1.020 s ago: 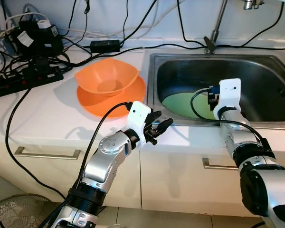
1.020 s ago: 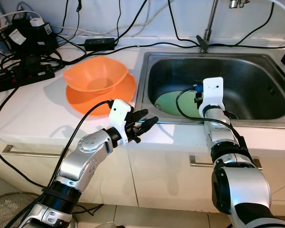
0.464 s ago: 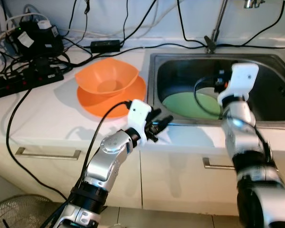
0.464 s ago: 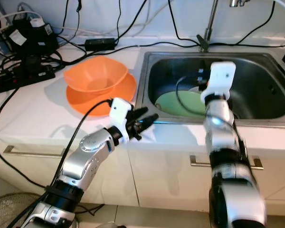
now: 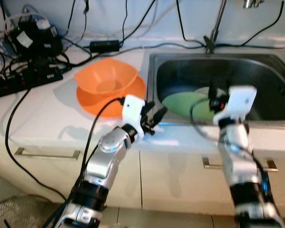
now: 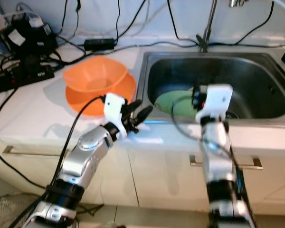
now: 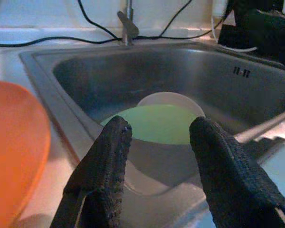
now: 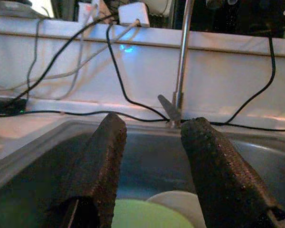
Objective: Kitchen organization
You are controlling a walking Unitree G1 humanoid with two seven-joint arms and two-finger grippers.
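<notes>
— We are at a white kitchen counter (image 5: 47,109) with a steel sink (image 5: 270,90) set into it, a tangle of black cables (image 5: 33,52) along the back wall and a tap (image 8: 183,52) behind the basin; what do we take to be the job in hand?

— We judge it to be clearing the sink; a green plate (image 7: 156,123) lies flat on the basin floor, with a white dish (image 7: 173,100) just behind it, partly covered by the plate's far edge; on the counter beside the sink an orange bowl (image 5: 107,78) sits on an orange plate (image 5: 133,95).

— And our grippers?

— The right gripper (image 8: 152,142) hangs over the front of the basin above the green plate, fingers spread wide with nothing between them; the left gripper (image 7: 159,142) sits at the sink's front left corner over the counter edge, pointing towards the basin, also open and empty.

— So what does the next move ask of us?

— We think the right gripper must draw back from the sink and leave the green plate where it is; the plate looks thin, smooth and flat against the steel, so getting a finger under the edge may be awkward; it could slip.

— Where would it go?

— Likely beside the orange stack; we cannot be sure.
</notes>
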